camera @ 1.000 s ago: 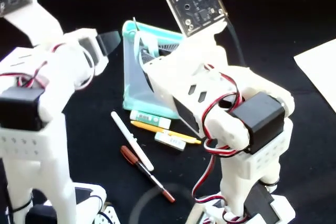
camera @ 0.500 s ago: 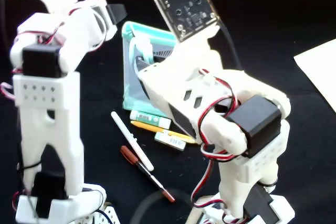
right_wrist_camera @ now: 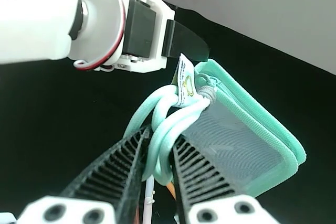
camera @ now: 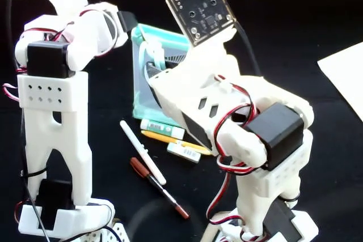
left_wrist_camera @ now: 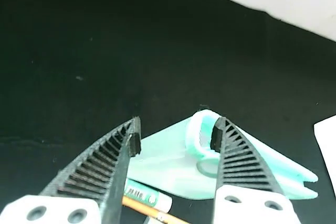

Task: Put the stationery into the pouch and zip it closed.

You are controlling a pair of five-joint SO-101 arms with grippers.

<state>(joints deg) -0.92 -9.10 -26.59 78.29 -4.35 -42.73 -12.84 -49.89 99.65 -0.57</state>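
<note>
- The right gripper [right_wrist_camera: 159,141] is clamped on the pouch's cord loop [right_wrist_camera: 156,119], which runs between its ribbed fingers.
- The pouch [camera: 143,97] is mint green with a mesh side. It sits tilted on the black table [camera: 295,43], its loop corner lifted by that gripper.
- The left gripper [left_wrist_camera: 176,136] is spread wide and holds nothing. It hovers just beside the pouch's loop corner.
- All the stationery lies on the table outside the pouch, along its lower edge.
- A green-and-white tube [camera: 162,128] lies just beside the pouch's edge.
- A yellow pencil [camera: 178,144] and a small white stick [camera: 183,152] lie just past the tube.
- A white pen [camera: 142,151] lies slanted nearby, and a brown pen [camera: 157,187] lies farthest from the pouch.
- A white sheet [camera: 345,77] lies well apart from the pouch.
</note>
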